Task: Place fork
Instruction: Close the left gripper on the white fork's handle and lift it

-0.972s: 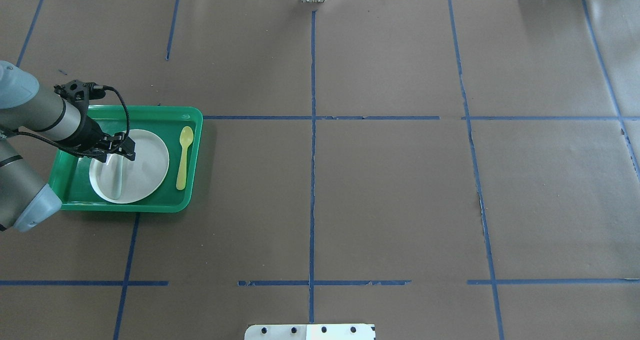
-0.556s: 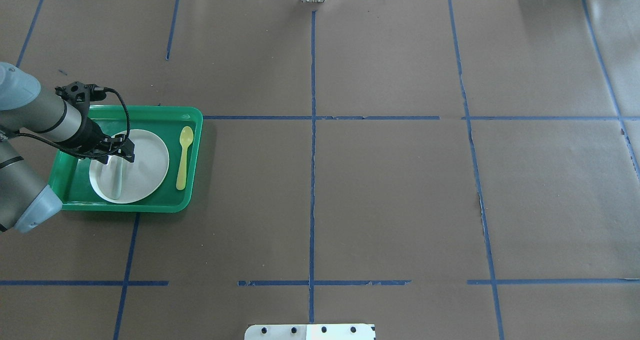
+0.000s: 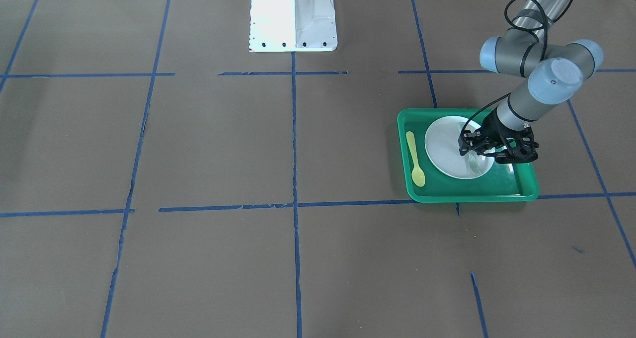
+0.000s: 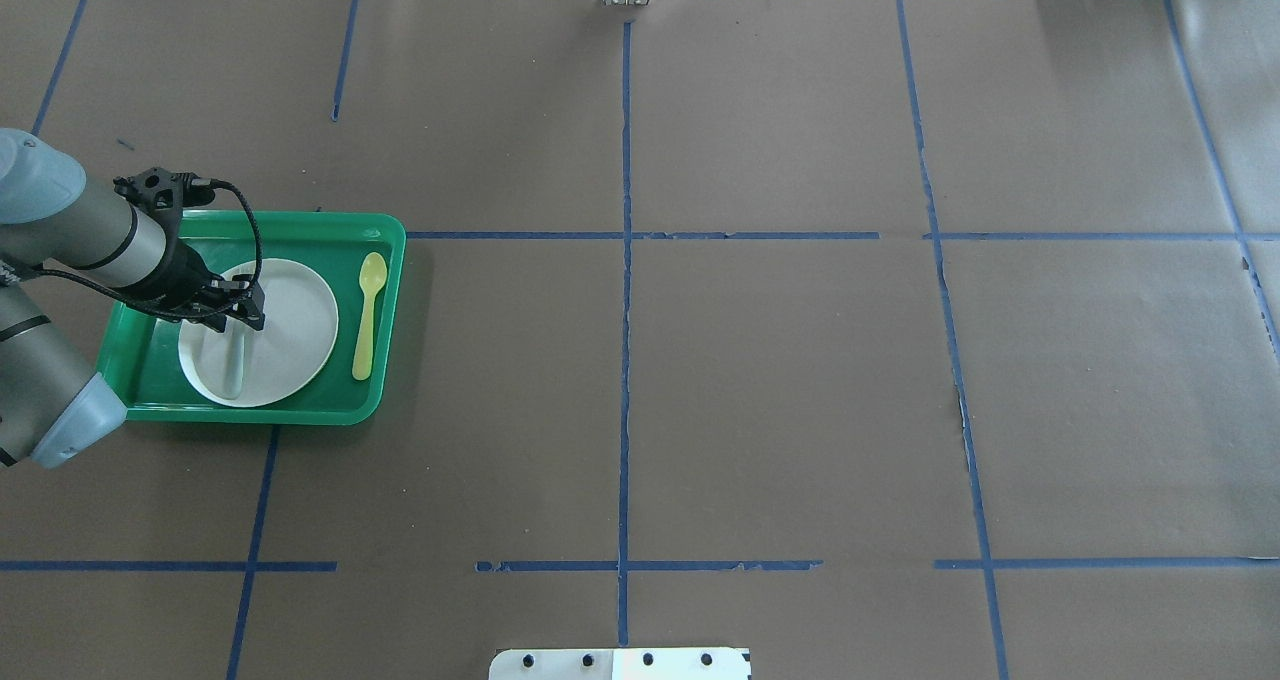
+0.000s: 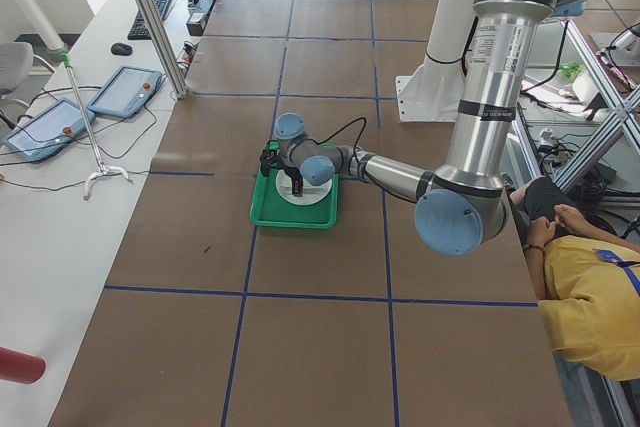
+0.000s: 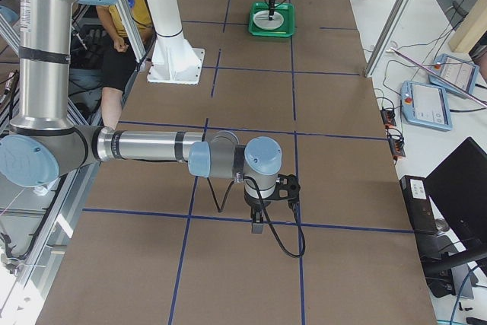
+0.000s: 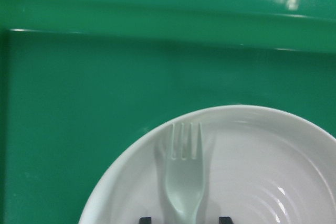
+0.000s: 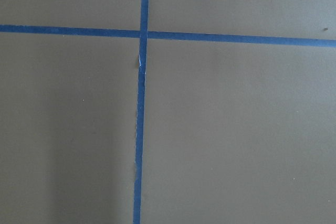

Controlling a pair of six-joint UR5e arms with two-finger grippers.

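Fork point(image 7: 184, 182) flat on the white plate point(image 4: 300, 310), short tines aimed at the tray wall, and the left gripper point(image 4: 240, 320) sits right over its handle. Its two dark fingertips point(image 7: 145, 219) stand apart, one on each side of the slim stem with a gap on both sides, so the jaws are spread and nothing is gripped. It's pale, faintly see-through plastic, a smooth scooped neck running into the tines. The plate is round and glossy, with faint concentric rings in its well. It rests in a green tray point(image 4: 300, 228), a rounded rectangle of shiny plastic with a raised rim. A yellow spoon point(image 4: 368, 310) lies straight on the tray floor just beside the plate, on the side away from the arm. The tray is in the left half of the table point(image 4: 780, 380), which is covered in matte brown paper crossed by blue tape lines. The left arm reaches in from the table's left end, its grey forearm angled down and a black cable looping over the wrist. Over near the right end, the right gripper point(image 6: 259, 226) hangs straight down, well above a tape line. Whether its jaws are apart or together, I can't tell.
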